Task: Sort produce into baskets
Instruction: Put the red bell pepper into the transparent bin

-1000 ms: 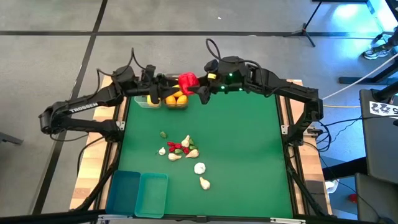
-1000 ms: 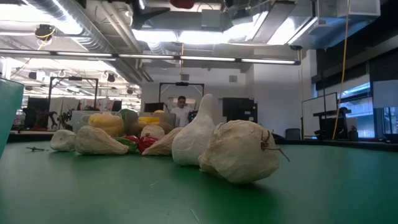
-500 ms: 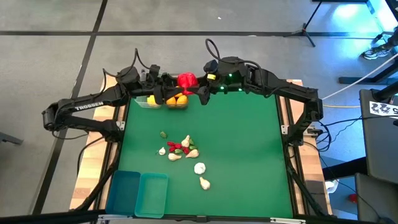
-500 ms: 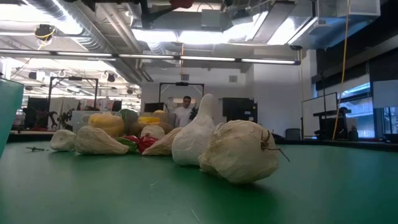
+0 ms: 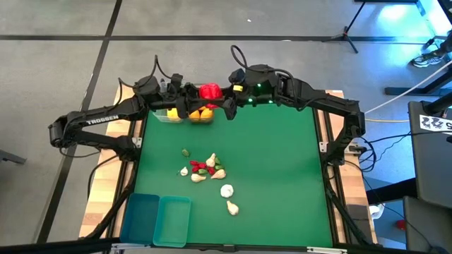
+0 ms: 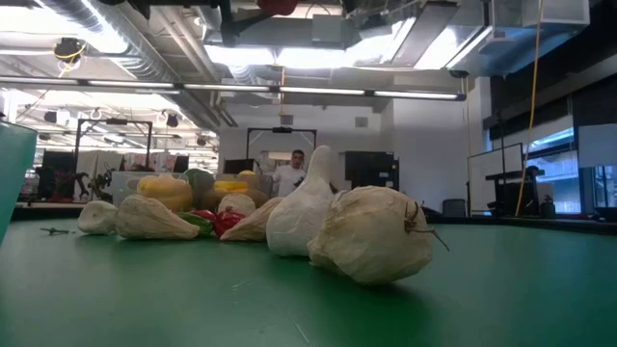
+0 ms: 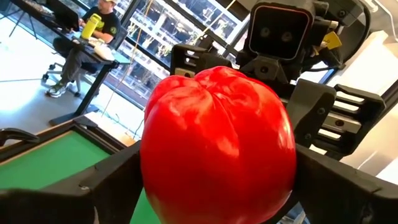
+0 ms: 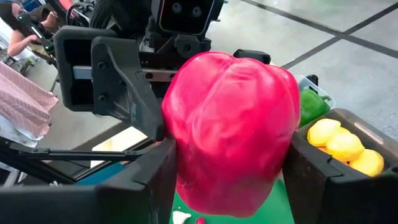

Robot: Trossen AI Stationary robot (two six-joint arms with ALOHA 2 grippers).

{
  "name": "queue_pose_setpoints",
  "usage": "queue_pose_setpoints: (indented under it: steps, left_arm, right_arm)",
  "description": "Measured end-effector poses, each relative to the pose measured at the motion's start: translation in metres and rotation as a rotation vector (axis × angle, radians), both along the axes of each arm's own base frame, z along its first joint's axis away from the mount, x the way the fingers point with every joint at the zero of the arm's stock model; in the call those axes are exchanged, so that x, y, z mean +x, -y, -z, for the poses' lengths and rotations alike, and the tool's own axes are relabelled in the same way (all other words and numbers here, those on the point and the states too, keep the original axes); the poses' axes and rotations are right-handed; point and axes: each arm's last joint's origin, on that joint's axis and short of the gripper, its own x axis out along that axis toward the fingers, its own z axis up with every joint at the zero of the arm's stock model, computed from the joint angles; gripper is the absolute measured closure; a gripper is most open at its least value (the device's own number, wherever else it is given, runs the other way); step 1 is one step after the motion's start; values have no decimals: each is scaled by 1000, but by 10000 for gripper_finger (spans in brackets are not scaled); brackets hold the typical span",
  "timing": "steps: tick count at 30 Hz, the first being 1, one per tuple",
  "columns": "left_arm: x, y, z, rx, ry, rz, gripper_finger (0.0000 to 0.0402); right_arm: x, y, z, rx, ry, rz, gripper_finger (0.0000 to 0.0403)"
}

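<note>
Item: red bell pepper [image 5: 209, 91], held aloft above the far-edge baskets [image 5: 185, 113]. It is clamped by the right gripper [image 8: 230, 186]; the left gripper [image 7: 214, 193] is spread wide around it, not yet clamped. Risk: the pepper could be dropped if released before the left fingers close.
</note>
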Motion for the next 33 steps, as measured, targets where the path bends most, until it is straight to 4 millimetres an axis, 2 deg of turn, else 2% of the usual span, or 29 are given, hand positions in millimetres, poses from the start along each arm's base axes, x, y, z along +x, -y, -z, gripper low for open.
queue_pose_setpoints:
  steps: [5, 12, 17, 27, 33]
  left_arm:
    - [0, 0, 0, 1, 0, -1, 73]
    - [0, 0, 0, 4, 1, -10, 79]
    - [0, -1, 1, -5, -11, -19, 80]
    - [-2, -4, 0, 4, -10, -61, 81]
    - [-18, -18, 21, -23, -266, -242, 81]
  right_arm:
    - [0, -1, 0, -19, -2, -26, 166]
    - [-1, -1, 0, -46, -15, -45, 106]
    - [-3, -2, 5, -46, -70, -53, 79]
    - [-12, -2, 9, -63, -162, -23, 71]
    - [-19, -3, 19, -41, -286, -28, 71]
